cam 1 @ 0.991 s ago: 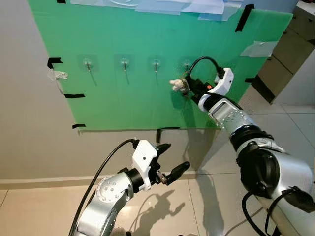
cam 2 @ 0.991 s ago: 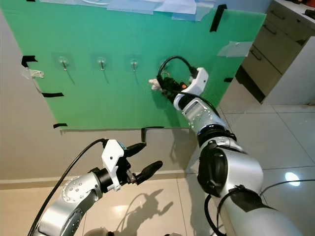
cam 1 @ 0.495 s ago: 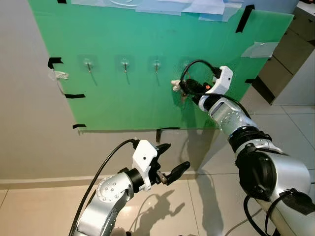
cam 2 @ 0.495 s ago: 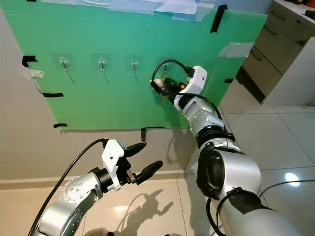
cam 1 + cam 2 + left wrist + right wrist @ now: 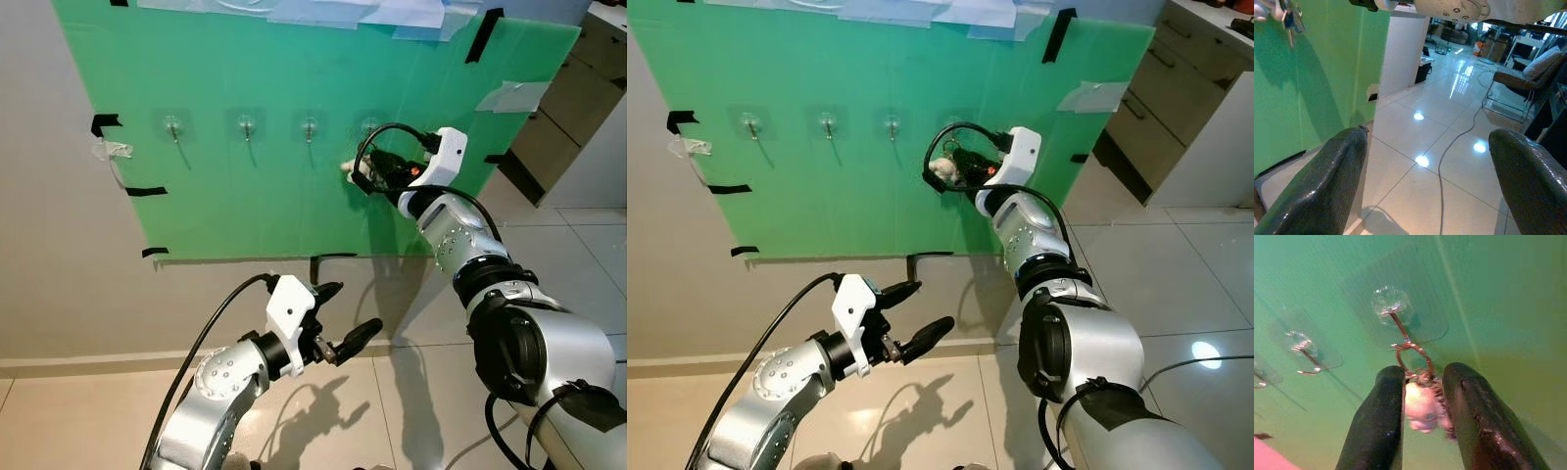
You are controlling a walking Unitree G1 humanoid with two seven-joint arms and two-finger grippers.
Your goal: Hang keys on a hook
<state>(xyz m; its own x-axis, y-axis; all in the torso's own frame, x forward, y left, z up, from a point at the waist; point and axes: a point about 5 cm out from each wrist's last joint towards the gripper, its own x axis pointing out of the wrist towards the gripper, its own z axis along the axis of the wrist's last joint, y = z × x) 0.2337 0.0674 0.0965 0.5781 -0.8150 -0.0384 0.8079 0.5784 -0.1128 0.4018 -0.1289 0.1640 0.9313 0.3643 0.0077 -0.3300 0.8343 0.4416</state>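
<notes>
The small bunch of keys with a pale fob (image 5: pixel 1422 406) is pinched between the black fingers of the right end effector (image 5: pixel 1422 404), its copper ring just below the clear metal hook (image 5: pixel 1393 313), the one nearest the right edge of the green board (image 5: pixel 245 206). The left end effector (image 5: pixel 338 318) is held wide and empty, well below.

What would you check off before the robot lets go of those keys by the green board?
1. Keys held between right end effector fingers: ok.
2. Key ring at the rightmost hook: ok.
3. Ring actually looped over the hook tip: cannot tell.
4. Hook's clear pad flat on the green board: ok.
5. Left end effector low and away from the board: ok.
</notes>
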